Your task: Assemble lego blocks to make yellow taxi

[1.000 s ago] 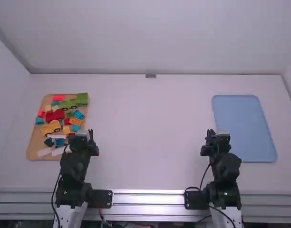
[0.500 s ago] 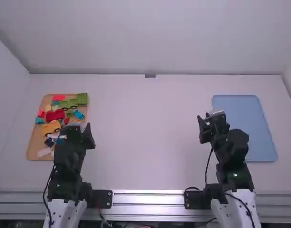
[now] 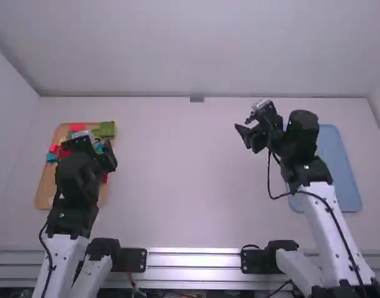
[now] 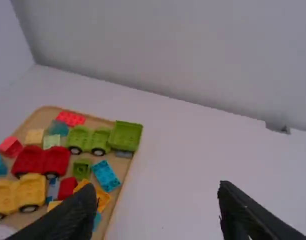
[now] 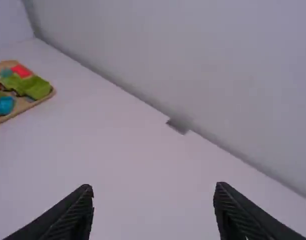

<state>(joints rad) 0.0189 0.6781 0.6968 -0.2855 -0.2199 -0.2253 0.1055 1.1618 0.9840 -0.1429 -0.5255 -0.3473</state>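
White bench (image 3: pixel 184 180) before you, tan tray (image 3: pixel 45 186) of colourful blocks (image 3: pixel 107 128) at left, blue tray (image 3: pixel 340 177) at right, jaws apart on your left gripper (image 3: pixel 87 141) and right gripper (image 3: pixel 251 127)

The left tray (image 3: pixel 46 186) is lying on the left side of the table (image 3: pixel 190 186), and the right tray (image 3: pixel 342 167) is lying on its right side. A wall (image 3: pixel 190 49) is standing behind the table, with a bracket (image 3: pixel 197 99) sitting at its foot, between the trays. In the left tray, a truck (image 4: pixel 88 140) is standing toward the far right corner, its hopper (image 4: pixel 125 136) facing right. A plate (image 4: pixel 70 118) is lying behind the middle car (image 4: pixel 42 161), which is standing between the truck and the near car (image 4: pixel 20 192). A brick (image 4: pixel 106 176) is lying before the hopper.
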